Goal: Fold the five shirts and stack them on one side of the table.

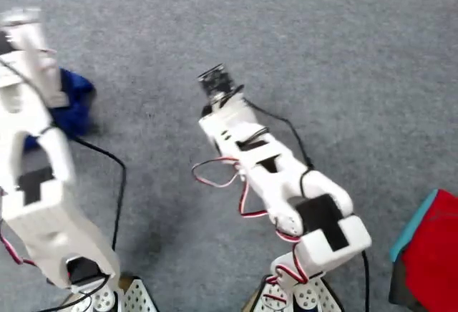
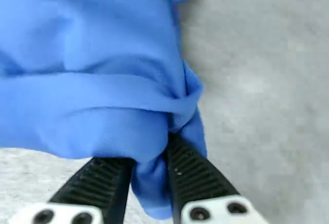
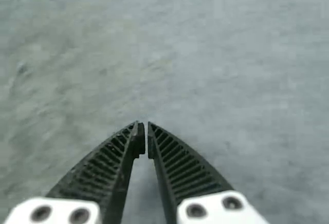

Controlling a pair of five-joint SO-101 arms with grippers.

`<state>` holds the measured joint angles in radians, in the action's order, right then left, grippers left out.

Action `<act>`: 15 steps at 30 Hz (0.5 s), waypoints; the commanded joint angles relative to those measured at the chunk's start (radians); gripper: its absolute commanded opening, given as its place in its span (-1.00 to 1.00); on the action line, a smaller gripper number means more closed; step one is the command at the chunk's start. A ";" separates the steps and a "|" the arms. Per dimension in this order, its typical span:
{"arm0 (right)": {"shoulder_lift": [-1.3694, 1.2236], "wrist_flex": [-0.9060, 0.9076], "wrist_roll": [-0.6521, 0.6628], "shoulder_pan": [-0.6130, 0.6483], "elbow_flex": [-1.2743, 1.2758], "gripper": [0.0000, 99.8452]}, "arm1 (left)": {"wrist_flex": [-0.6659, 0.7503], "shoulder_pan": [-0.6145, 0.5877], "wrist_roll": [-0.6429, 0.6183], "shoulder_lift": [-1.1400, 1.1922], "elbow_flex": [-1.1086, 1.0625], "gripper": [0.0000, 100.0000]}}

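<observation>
Blue cloth bunches between the ribbed jaws of the left claw (image 2: 146, 157), which is clenched on a pinched fold at the rim of the blue shirt (image 2: 92, 54). The grip sits on a gathered edge, not on the middle of the garment. I judge that this suits dragging or lifting, because a shirt held by its edge can trail and spread instead of balling up. In the high view the shirt lies crumpled at the far left of the grey bench (image 1: 343, 76), partly hidden behind the left arm, so most of its shape cannot be made out.

Over the middle of the bench, the right claw (image 3: 142, 134) is clenched on nothing, with its tips almost touching above bare grey surface. That looks like a parked pose, clear of the cloth. It would likely be needed once the shirt is laid out and a second corner wants holding.

At the near right edge of the bench lies a red shirt (image 1: 433, 255), with teal cloth (image 1: 409, 232) showing along its side. Whether either is neatly folded cannot be told. Their place at the edge, well apart from the blue shirt, suggests that side serves as the stack and the middle is kept free for folding. The blue shirt is not yet flattened, so its folding seems barely begun.
</observation>
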<state>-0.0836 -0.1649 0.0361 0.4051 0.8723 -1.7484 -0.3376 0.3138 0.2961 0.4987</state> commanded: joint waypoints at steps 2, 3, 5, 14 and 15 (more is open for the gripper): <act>0.124 0.054 -0.012 -0.071 -0.013 -0.95 | 0.005 0.203 -0.044 -0.194 -0.164 -0.96; 0.134 0.072 -0.012 -0.077 -0.012 -0.95 | 0.005 0.244 -0.058 -0.216 -0.195 -0.96; 0.154 0.098 -0.012 -0.096 -0.012 -0.95 | 0.005 0.327 -0.078 -0.249 -0.252 -0.96; 0.170 0.103 -0.012 -0.148 -0.012 -0.95 | -0.011 0.549 -0.095 -0.455 -0.407 -0.66; 0.168 0.103 -0.012 -0.148 -0.012 -0.95 | -0.011 0.537 -0.118 -0.490 -0.405 -0.57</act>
<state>0.0315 -0.0683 0.0315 0.2746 0.8723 -1.7484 0.1949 0.2309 -0.0783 0.0936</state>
